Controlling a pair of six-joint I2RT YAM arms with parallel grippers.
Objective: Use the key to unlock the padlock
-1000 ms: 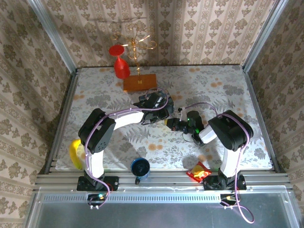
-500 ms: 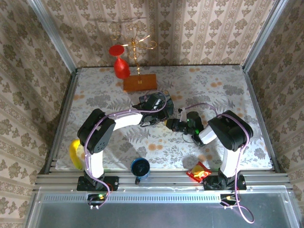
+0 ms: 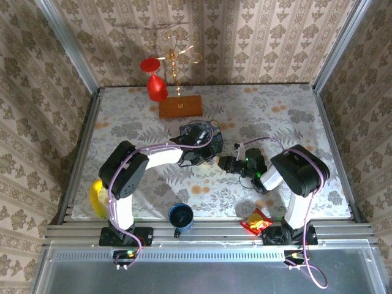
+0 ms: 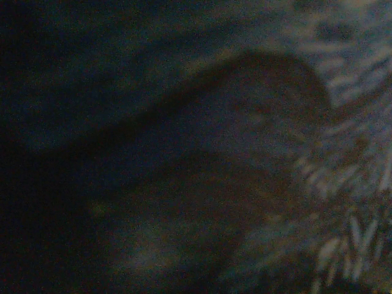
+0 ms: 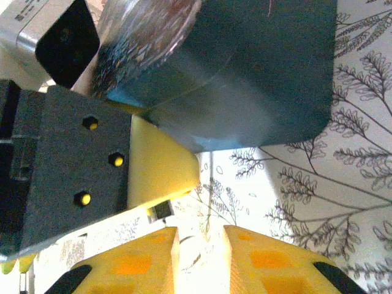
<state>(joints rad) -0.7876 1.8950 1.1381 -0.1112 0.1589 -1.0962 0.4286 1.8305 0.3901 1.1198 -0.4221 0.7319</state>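
In the right wrist view my right gripper (image 5: 201, 236) is open low over the patterned cloth, with nothing between its yellow fingers (image 5: 141, 260). Just ahead of it is one yellow finger (image 5: 160, 164) of the left gripper. A tiny dark square piece with a pale edge (image 5: 160, 210) peeks out at that finger's tip; it may be the padlock, and no key is distinguishable. A big dark blue body with a shiny painted patch (image 5: 245, 73) looms above. From above, the left gripper (image 3: 208, 156) and right gripper (image 3: 225, 163) meet at mid-table. The left wrist view is dark and blurred.
A red goblet (image 3: 156, 86) and a wooden block with a gold wire stand (image 3: 180, 106) stand at the back. A blue cup (image 3: 181, 215), a red-and-yellow snack packet (image 3: 257, 222) and a yellow object (image 3: 96, 199) lie along the near edge.
The right wrist has shifted slightly right and toward the near edge. The left wrist has turned a little. The two grippers stay close together at mid-table.
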